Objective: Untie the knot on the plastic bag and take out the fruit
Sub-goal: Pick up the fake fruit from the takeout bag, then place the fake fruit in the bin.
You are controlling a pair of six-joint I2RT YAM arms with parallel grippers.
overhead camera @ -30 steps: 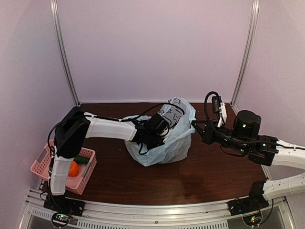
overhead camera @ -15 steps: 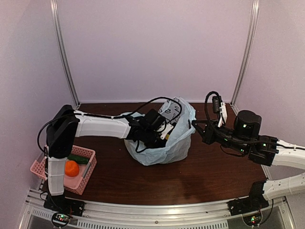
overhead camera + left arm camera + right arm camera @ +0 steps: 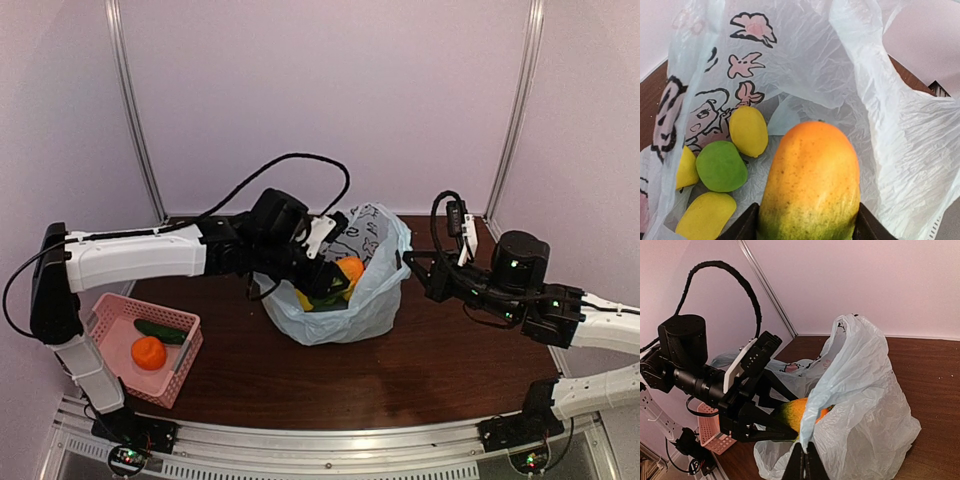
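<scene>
The pale blue plastic bag [image 3: 372, 300] stands with its mouth wide open, and no knot shows. My left gripper [image 3: 807, 226] is shut on an orange-yellow fruit [image 3: 812, 180] with a green base, held at the bag's opening [image 3: 349, 268]. Below it in the bag lie yellow oval fruits [image 3: 748, 130] and a green round one [image 3: 721, 166]. My right gripper [image 3: 804, 460] is shut on the bag's right rim [image 3: 840, 385], holding it up. From the right wrist, the held fruit [image 3: 795, 412] peeks out behind that strip of plastic.
A pink perforated basket [image 3: 183, 362] sits at the near left of the brown table, holding an orange round fruit [image 3: 149, 352] and a dark green cucumber-like one [image 3: 160, 330]. Pale walls close in the back and both sides.
My left gripper has risen to the bag's mouth with the orange-yellow fruit in its grip, the arm lifting and straightening. The right gripper has kept its hold on the rim.
</scene>
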